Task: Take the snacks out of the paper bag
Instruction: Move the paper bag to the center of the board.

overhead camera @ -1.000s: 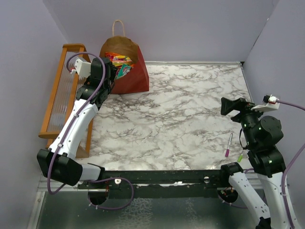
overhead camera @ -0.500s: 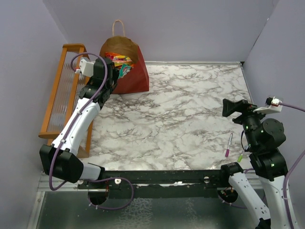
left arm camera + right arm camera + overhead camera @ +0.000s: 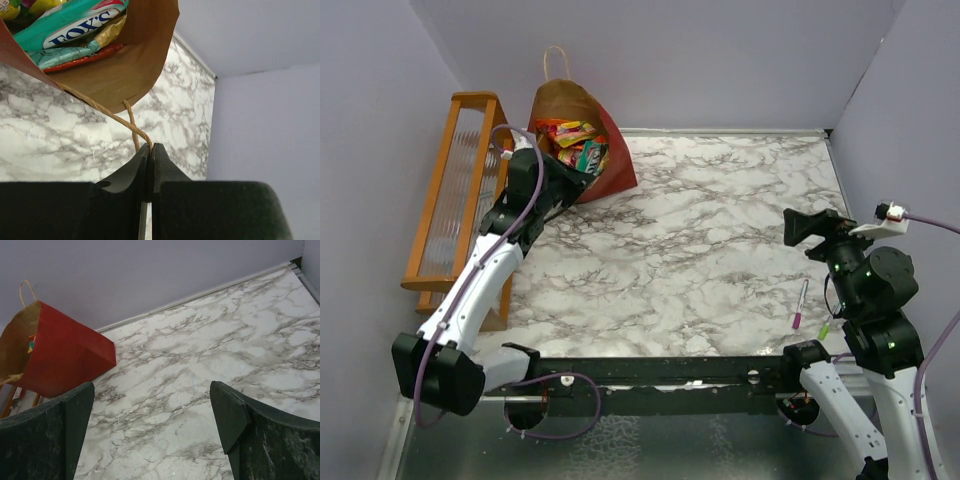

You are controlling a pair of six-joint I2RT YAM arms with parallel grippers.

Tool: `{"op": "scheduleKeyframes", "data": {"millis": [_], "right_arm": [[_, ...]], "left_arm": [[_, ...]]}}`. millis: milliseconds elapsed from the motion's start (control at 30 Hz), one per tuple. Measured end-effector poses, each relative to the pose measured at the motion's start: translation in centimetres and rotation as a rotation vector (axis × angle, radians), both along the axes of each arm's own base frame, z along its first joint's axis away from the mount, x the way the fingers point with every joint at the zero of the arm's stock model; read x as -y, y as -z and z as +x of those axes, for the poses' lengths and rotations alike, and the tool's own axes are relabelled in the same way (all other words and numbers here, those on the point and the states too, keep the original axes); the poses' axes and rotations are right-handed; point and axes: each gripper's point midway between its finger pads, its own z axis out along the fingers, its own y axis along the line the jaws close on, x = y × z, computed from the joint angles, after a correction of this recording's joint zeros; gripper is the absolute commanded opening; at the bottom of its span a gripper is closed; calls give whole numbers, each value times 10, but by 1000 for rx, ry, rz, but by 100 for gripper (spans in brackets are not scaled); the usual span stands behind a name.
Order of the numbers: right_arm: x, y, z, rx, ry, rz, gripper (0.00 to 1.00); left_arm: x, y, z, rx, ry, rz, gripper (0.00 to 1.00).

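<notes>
Top external first: nothing's out yet. All the snacks (image 3: 572, 145) are sitting in the paper bag (image 3: 616, 165) at the back left of the counter (image 3: 720, 230), next to the wooden rack (image 3: 450, 180), so basically the whole job is left. Compared with a second ago, the bag has gone from standing upright to leaning over toward the left arm (image 3: 495, 250), which has dropped lower. Left wrist: the left jaws are pinched together on the twisted tan handle (image 3: 131, 125), which runs taut up to the bag's rim. A teal packet (image 3: 65, 27) and a red one (image 3: 85, 61) peek out of the mouth, can't tell how many more are under them. Right wrist: the right jaws are wide apart, holding nothing, hanging over bare marble well away from the tilted bag.
</notes>
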Motion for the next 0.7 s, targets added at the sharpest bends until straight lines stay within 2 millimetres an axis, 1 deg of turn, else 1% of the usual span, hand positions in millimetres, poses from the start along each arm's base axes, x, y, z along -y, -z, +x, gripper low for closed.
{"op": "scheduleKeyframes", "data": {"millis": [67,133,167,233,400,467,567,633,700], "right_arm": [[-1,0,0,-2,-4,0,100],[-2,1,1,-5,-11,-1,99],[-3,2,2,-9,-16,-2,99],[-7,4,4,-19,-33,-8,99],[-25,11,17,-50,-130,-42,99],[-39,13,22,-54,-205,-55,99],[-66,17,28,-64,-356,-62,100],[-89,18,33,-66,-482,-52,99],[-104,21,38,-75,-568,-35,99]], "left_arm": [[2,-3,-18,28,56,5,1],[2,0,-36,38,98,11,1],[2,1,-49,41,125,20,1],[0,1,-68,50,160,35,1],[-12,-3,-114,84,206,83,1],[-19,-4,-133,90,214,109,1],[-32,0,-159,86,205,155,0],[-43,5,-173,74,184,191,0],[-53,8,-184,67,155,223,0]]}}
